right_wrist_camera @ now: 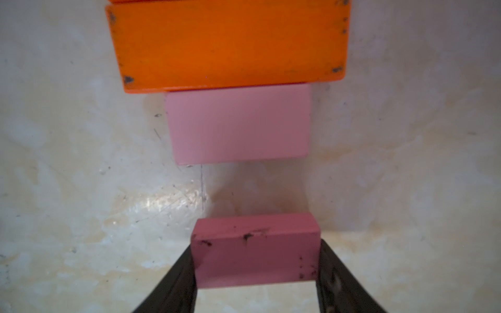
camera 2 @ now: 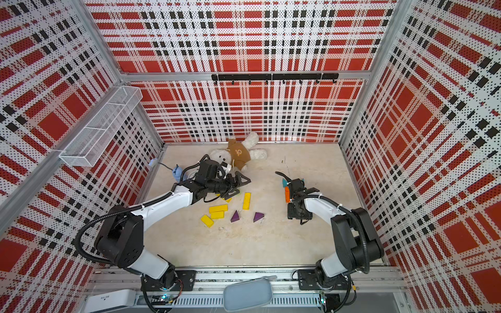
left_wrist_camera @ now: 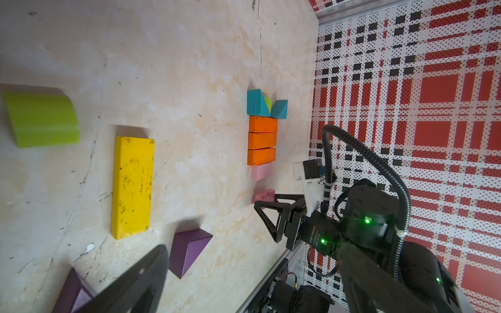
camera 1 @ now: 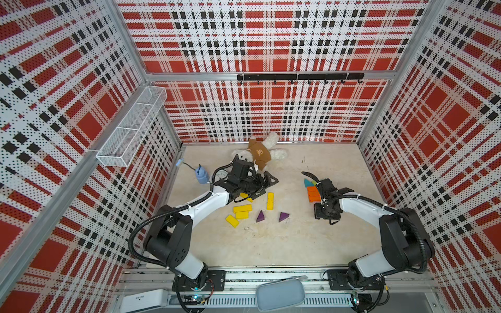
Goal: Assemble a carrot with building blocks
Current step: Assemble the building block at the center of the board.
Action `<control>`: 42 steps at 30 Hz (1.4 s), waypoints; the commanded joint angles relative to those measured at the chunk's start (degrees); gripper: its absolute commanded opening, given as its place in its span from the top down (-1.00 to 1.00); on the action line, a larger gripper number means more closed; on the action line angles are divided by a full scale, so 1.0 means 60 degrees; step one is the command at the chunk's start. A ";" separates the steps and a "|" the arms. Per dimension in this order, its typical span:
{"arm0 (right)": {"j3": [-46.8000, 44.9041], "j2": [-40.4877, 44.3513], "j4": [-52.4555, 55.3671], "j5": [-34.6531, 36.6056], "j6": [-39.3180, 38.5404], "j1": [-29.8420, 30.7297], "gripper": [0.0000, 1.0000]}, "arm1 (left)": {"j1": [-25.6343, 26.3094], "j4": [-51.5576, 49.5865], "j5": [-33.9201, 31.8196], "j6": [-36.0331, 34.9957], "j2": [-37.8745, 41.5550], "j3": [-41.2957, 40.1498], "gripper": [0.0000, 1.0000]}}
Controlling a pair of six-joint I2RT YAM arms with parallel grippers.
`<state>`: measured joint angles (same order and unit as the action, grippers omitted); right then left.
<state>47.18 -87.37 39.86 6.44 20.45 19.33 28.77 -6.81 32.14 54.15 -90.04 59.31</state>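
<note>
A flat row of building blocks lies on the table: two teal triangles (left_wrist_camera: 254,103) with a lime piece (left_wrist_camera: 267,103) between them, three orange rectangles (left_wrist_camera: 262,140), then a light pink rectangle (right_wrist_camera: 238,124). My right gripper (right_wrist_camera: 254,260) is shut on a darker pink block (right_wrist_camera: 254,244), a short gap from the light pink one and low over the table. My left gripper (camera 1: 271,186) is open and empty, above loose yellow blocks (camera 1: 242,208). Beside it lie a long yellow block (left_wrist_camera: 132,187), two purple triangles (camera 1: 260,216) and a lime cylinder (left_wrist_camera: 40,119).
A teddy bear (camera 1: 260,155) lies at the back of the table. A white alarm clock (camera 1: 223,174) and a blue object (camera 1: 202,174) sit by the left arm. A wire basket (camera 1: 130,132) hangs on the left wall. A grey pouch (camera 1: 280,295) lies on the front rail.
</note>
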 commanded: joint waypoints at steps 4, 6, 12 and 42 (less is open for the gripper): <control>0.0523 -0.0418 -0.0343 -0.0023 -0.0357 -0.0094 -0.24 | 0.0113 0.0234 0.0122 -0.0165 0.0072 0.0296 -0.99; 0.0595 -0.0520 -0.0359 -0.0033 -0.0424 -0.0137 -0.24 | 0.0118 0.0227 0.0145 -0.0163 0.0054 0.0310 -0.99; 0.0785 -0.0725 -0.0395 -0.0170 -0.0570 -0.0190 -0.24 | 0.0228 0.0228 0.0195 -0.0163 0.0037 0.0325 -0.99; 0.1303 -0.1374 -0.0150 -0.0042 -0.0623 -0.0351 -0.28 | 0.0389 0.0300 0.0338 -0.0194 -0.0052 0.0354 -0.99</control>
<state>53.74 -94.89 39.11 5.63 17.34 17.54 30.63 -6.42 33.26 53.54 -90.04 59.53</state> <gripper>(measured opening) 0.641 0.993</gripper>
